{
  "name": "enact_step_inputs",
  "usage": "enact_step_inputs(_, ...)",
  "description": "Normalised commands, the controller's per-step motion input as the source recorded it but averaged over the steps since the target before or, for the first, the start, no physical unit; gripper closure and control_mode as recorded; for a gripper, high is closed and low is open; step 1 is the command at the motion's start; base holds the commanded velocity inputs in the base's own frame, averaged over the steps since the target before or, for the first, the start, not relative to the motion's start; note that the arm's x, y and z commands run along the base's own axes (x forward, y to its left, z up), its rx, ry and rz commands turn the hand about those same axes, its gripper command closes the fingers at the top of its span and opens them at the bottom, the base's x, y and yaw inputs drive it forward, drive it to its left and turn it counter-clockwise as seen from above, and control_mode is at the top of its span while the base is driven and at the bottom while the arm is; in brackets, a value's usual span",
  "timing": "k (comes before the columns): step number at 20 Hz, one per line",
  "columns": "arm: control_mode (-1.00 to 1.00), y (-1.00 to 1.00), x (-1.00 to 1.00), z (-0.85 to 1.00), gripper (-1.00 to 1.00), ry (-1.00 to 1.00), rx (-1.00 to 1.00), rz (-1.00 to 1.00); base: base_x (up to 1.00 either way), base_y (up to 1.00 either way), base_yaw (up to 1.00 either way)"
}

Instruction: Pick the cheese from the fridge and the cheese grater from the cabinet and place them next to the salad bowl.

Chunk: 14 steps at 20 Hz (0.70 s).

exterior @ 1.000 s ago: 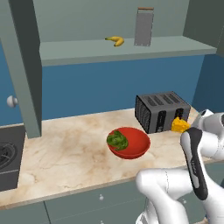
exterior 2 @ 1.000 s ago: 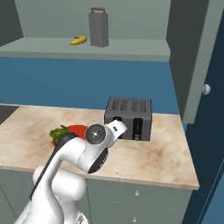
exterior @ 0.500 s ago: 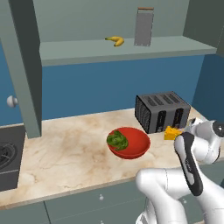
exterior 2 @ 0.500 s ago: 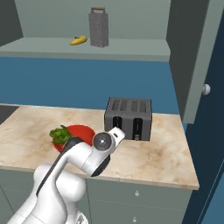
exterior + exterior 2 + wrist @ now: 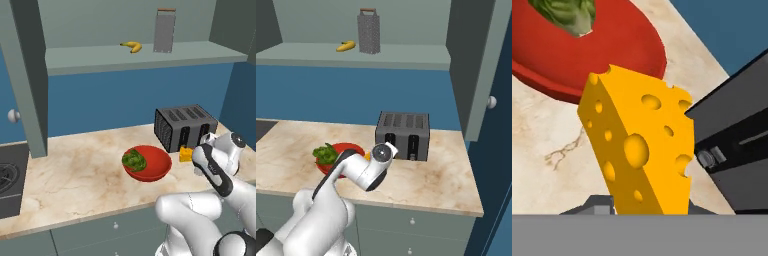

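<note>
left base view: the cheese [image 5: 186,153] sits at centre right of the frame, held at the end of the white arm's gripper [image 5: 192,156], low over the marble counter [image 5: 75,180], between the salad bowl [image 5: 147,163] and the dark toaster [image 5: 185,126]. the cheese grater [image 5: 164,30] stands upright at the top of the frame on the cabinet [image 5: 140,52] shelf, with a banana [image 5: 131,46] to its left. a stove corner [image 5: 10,182] shows at the lower left.

right base view: the arm's wrist covers the gripper, with only a sliver of yellow cheese [image 5: 368,156] just left of it, beside the bowl [image 5: 346,151] with its green leaves. the toaster [image 5: 403,135] is right of centre, the grater [image 5: 369,31] and banana [image 5: 346,46] at the top, the open cabinet door [image 5: 476,65] at the right.

hand view: the cheese wedge [image 5: 639,155] fills the middle, rising from the bottom edge where the gripper clamps it; the gripper's fingers show on either side of it. the red bowl [image 5: 602,45] lies at upper left, the toaster's front [image 5: 737,155] at the right. no writing or brand marks can be read on anything.
</note>
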Motion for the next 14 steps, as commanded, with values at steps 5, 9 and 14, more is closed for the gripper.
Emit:
enact_step_inputs(5,-1.0,-0.53,0.1,-0.1,1.0,0.1,0.0,0.1,0.0,0.0,0.0)
enact_step_inputs(9,-1.0,-0.17,0.11,-0.3,1.0,0.02,0.0,0.09,0.0,0.0,0.0)
enact_step_inputs(14,-1.0,0.22,0.0,-0.52,1.0,0.0,-0.02,0.13,0.0,0.0,0.0)
